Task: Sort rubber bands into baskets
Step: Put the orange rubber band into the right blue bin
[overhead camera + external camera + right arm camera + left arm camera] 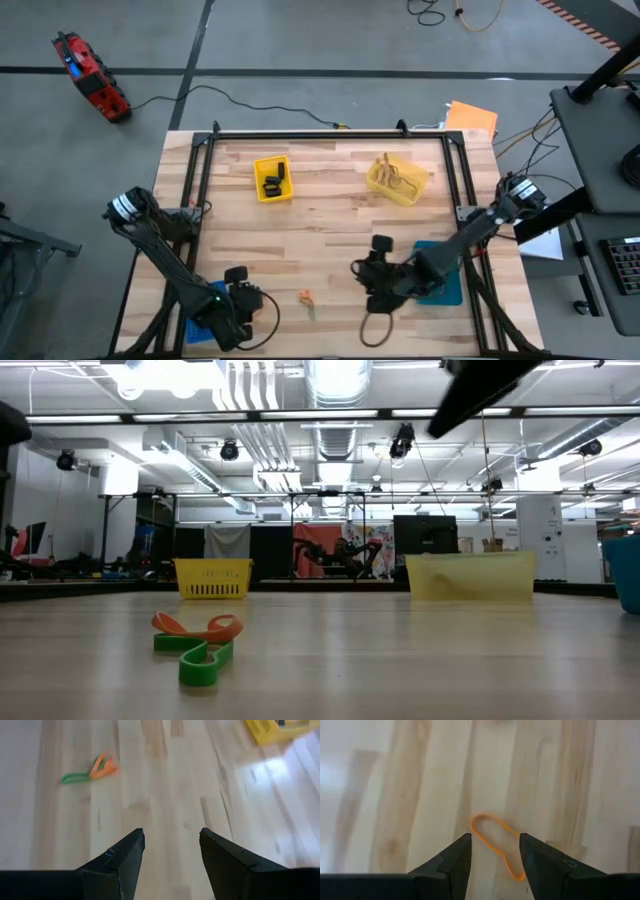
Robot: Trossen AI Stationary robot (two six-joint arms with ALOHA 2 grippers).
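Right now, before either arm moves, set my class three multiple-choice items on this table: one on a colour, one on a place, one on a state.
1. What colour are the bands in the bright yellow basket?
A black
B green
C tan

2. Where do the orange and green bands lie?
A inside a basket
B on the bare table, between the two arms
C held in a pincer

3. How is the right pincer?
A shut on a band
B shut on a basket's rim
C open and empty

Answers:
1 A: the high view shows dark loops inside that basket.
2 B: the high and low views show them on wood, clear of any basket.
3 C: the right wrist view shows its fingers apart with only table between them.
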